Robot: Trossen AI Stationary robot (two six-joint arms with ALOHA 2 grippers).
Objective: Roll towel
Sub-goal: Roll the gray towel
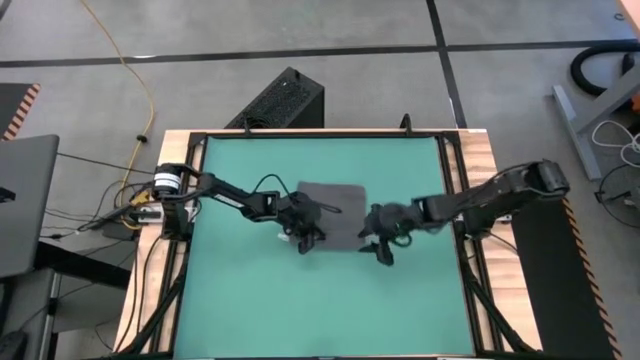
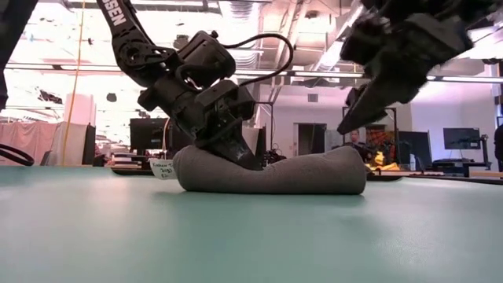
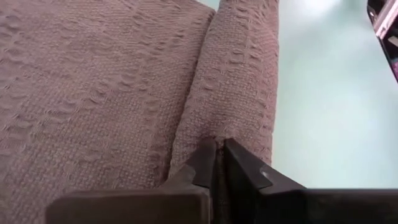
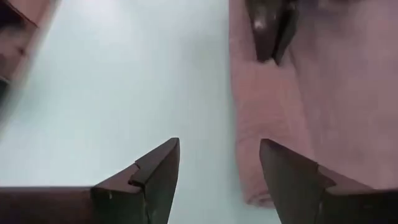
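Observation:
The dark grey towel (image 1: 332,212) lies on the green mat (image 1: 250,290), and its near edge is rolled into a thick roll (image 2: 271,177) that rests on the mat. A small white tag (image 2: 163,169) shows at the roll's left end. My left gripper (image 1: 305,238) is shut on the roll near its left end; it also shows in the low view (image 2: 236,153). My right gripper (image 1: 380,250) is open and empty. It is raised above the roll's right end (image 2: 369,102), with its fingers over the mat beside the roll (image 4: 267,124). My left gripper pinches cloth of the roll (image 3: 239,124) between its two shut fingers, near the roll's left end, on top of the roll. The fingers slant down from above and from the left. The roll lies on the mat.
Wooden table edges and a black frame (image 1: 455,160) border the mat. A black box (image 1: 280,100) stands on the floor behind the table. Bare mat lies near the front edge (image 1: 320,320).

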